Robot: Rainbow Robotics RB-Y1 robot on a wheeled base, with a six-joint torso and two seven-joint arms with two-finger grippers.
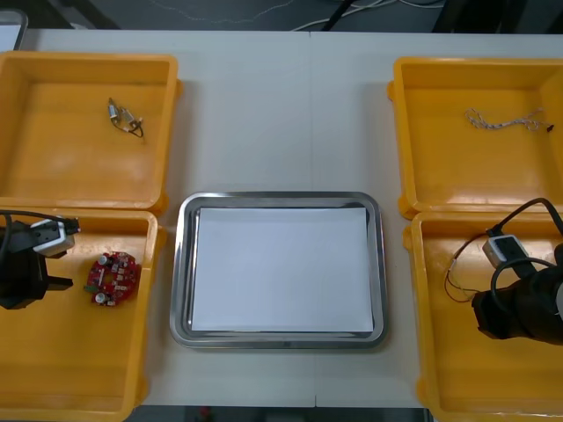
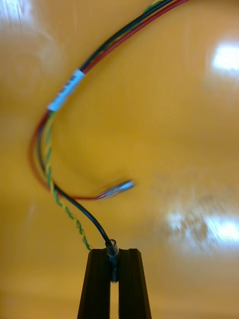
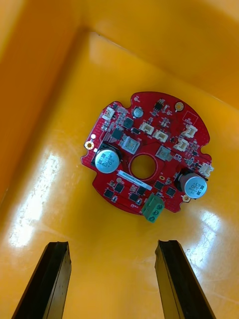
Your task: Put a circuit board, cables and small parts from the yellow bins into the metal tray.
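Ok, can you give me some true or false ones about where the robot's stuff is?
1. The metal tray holds no parts. True.
2. The circuit board lies in a right-side bin. False: it lies in the near left yellow bin.
3. The left gripper is open. True.
4. The right gripper is shut on the red and yellow cable. True.
5. The small metal parts sit beside that cable. False: they sit in the far left yellow bin.

Circuit board (image 1: 112,279) in yellow bin (image 1: 70,369); tray (image 1: 185,272) white
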